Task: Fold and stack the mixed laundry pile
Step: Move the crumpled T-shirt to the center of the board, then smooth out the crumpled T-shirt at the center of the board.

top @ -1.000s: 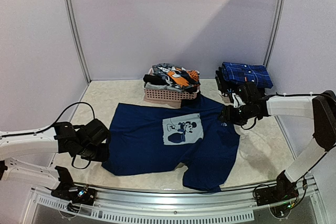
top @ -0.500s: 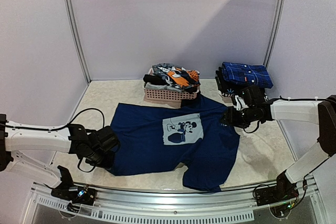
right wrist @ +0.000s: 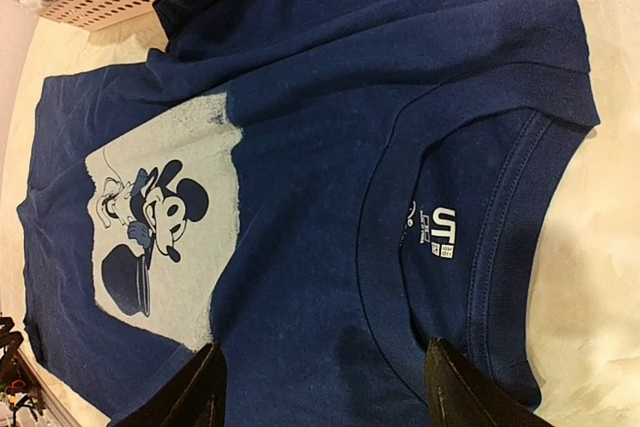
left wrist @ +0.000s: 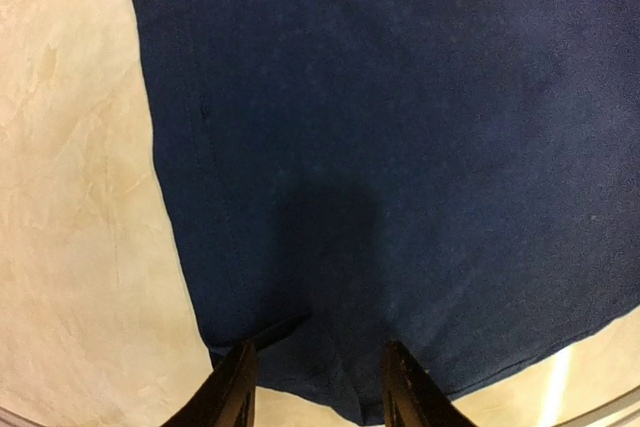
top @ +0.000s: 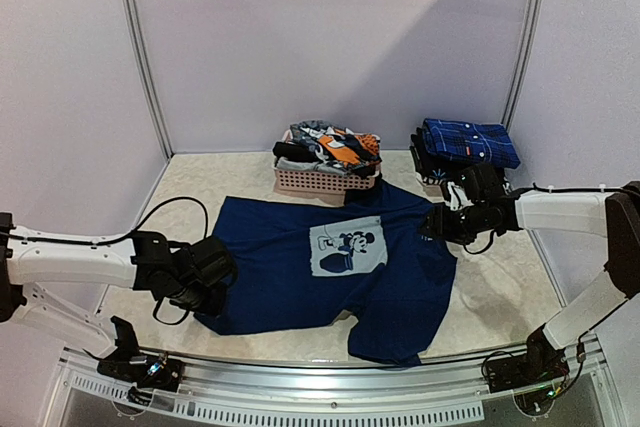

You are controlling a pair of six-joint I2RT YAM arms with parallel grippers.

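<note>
Navy T-shirt (top: 300, 282) lies spread flat on the desk (top: 500, 287), filling the lower middle of the overhead view, with its pale Mickey Mouse print (top: 347, 247) face up near the centre. My left arm (top: 70, 259) reaches in from the lower left, and its jaws sit at the shirt's left edge. In the left wrist view the two dark fingers (left wrist: 232, 387) stand apart over the hem at the bottom of the frame, and I see nothing pinched between them. My right arm (top: 555, 209) comes in from the right, with its jaws at the collar. The right wrist view shows them spread wide, one at each lower corner of the frame, straddling the neckline and its white UT label (right wrist: 440, 232) and gripping nothing. Behind the shirt, at upper centre, the pale pink slatted basket (top: 315, 182) holds the rest of the laundry pile (top: 335, 145), with orange, black and striped pieces heaped above its rim. A folded blue plaid stack (top: 468, 140) sits at upper right, just beyond the right arm's jaws.
</note>
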